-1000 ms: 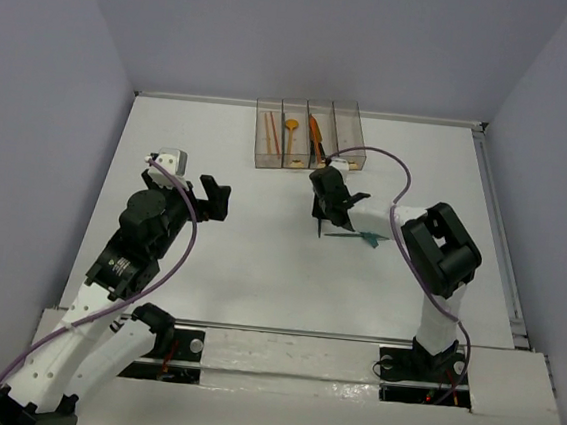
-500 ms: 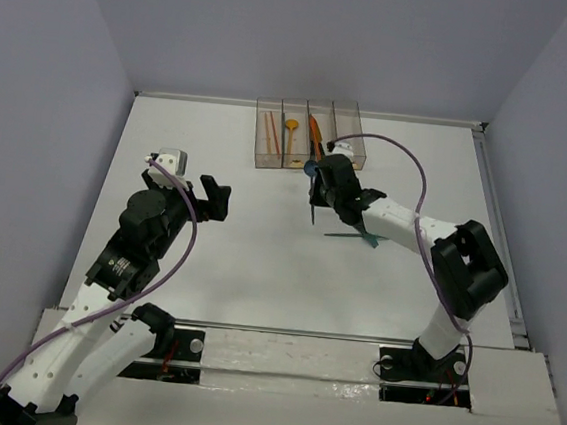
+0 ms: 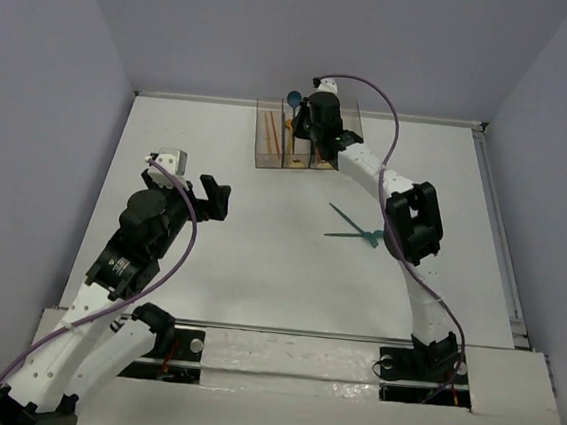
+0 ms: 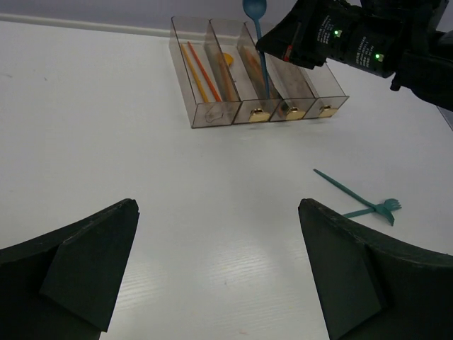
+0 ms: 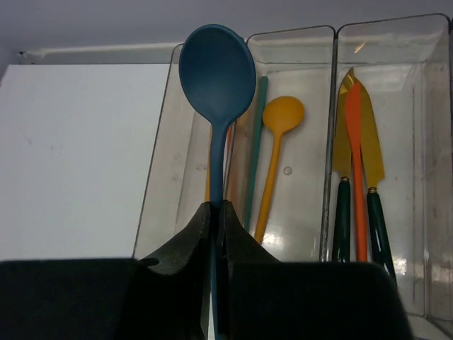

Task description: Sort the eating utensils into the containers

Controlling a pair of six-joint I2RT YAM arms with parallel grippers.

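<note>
Two arms stand in very different poses. The right arm is stretched far out from its base, its elbow over the middle of the table (image 3: 258, 270) and its forearm slanting up and away to the far edge, so that the right gripper (image 3: 304, 124) hangs above the containers (image 3: 261, 152). Its jaws are pinched almost together on the thin handle of a blue spoon (image 3: 293, 99), which stands nearly upright, round bowl on top and handle pointing down toward the left half of the row. The handle's lower end is above the bins, over the second one from the left. Orange sticks (image 4: 198, 67) lie in the leftmost bin, an orange spoon (image 5: 279, 113) in the next, and dark-green-handled pieces (image 5: 357, 205) beside an orange one in the third. The left arm is folded over the left half of the table, well apart from the row, with the left gripper (image 3: 215, 198) spread wide and holding nothing. Two teal pieces (image 3: 352, 227), one a fork (image 4: 379, 209), lie crossed on the table near the right arm's elbow.
</note>
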